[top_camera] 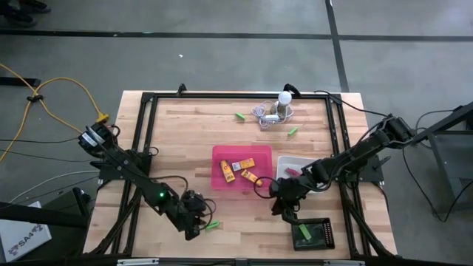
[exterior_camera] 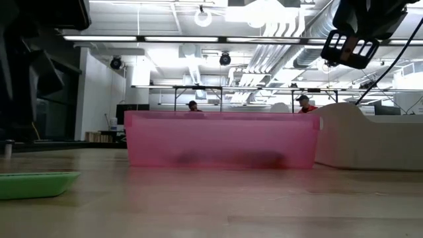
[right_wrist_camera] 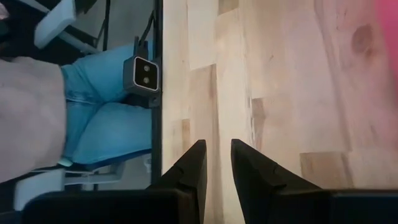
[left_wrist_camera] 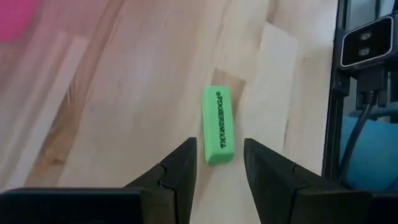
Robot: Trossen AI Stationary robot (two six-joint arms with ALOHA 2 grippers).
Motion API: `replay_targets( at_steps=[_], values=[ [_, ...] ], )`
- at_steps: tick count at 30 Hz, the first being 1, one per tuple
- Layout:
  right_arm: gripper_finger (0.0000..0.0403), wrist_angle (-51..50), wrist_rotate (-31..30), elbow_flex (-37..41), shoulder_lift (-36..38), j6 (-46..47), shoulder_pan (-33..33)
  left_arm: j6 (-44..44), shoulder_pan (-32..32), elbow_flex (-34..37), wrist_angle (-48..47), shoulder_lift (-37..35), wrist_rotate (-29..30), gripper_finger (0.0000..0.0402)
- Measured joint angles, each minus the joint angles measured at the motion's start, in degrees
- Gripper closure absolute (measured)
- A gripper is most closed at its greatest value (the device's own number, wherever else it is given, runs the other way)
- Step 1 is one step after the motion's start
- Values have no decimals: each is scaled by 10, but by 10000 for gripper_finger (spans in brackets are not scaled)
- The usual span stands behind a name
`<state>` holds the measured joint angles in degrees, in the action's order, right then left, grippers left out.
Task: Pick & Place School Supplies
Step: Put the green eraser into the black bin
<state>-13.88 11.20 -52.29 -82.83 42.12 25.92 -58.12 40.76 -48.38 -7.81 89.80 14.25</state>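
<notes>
Left gripper point(top_camera: 198, 224) low at table's point(top_camera: 185, 125) near edge, L of pink tray point(top_camera: 222, 155); fingers point(left_wrist_camera: 180, 171) spread partway, nothing pinched. Green stick point(left_wrist_camera: 218, 124) flat on wood just ahead of fingertips, one end reaching into gap, touching neither finger as far as wrist view shows. Long axis in line w/ the fingers' reach; in high view lying nearly across table, slightly tilted. Printed lettering on it legible only in left wrist view. In low view same stick prob. the green slab at L foreground, blurred.

Yellow-orange blocks point(top_camera: 238, 165) inside pink tray, visible from above only; low view gives just dim shapes through tray wall.

Two more green sticks point(top_camera: 241, 116) at far side, near white bulb point(top_camera: 284, 98).

Right gripper point(top_camera: 284, 214) raised btw pink tray and black tray point(top_camera: 325, 238), fingers point(right_wrist_camera: 193, 165) narrowly apart, empty, bare wood beyond. Both wrist views show a seated person's jeans point(right_wrist_camera: 102, 118) past table edge.
</notes>
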Motion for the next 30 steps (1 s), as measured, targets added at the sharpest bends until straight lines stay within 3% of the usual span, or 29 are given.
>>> replay_targets(
  at_steps=[5,9,14,17,20,26,30],
  values=[
    [342,0,-23,0,0,-34,9,-35,-20,-10,6,0,-25,272],
    [342,-1,-23,0,0,-44,9,34,-27,-58,8,0,-33,272],
    [342,-1,-23,0,0,-45,9,85,0,-131,-36,1,28,272],
    [342,0,-23,0,0,-45,9,53,21,-160,-111,14,84,272],
    [342,0,-23,0,0,-48,9,-4,33,-180,-165,45,101,272],
    [342,0,-37,0,0,-49,9,-28,29,-238,-200,126,85,272],
    [342,-1,-49,0,0,-49,11,-44,19,-277,-274,160,57,272]
  ],
)
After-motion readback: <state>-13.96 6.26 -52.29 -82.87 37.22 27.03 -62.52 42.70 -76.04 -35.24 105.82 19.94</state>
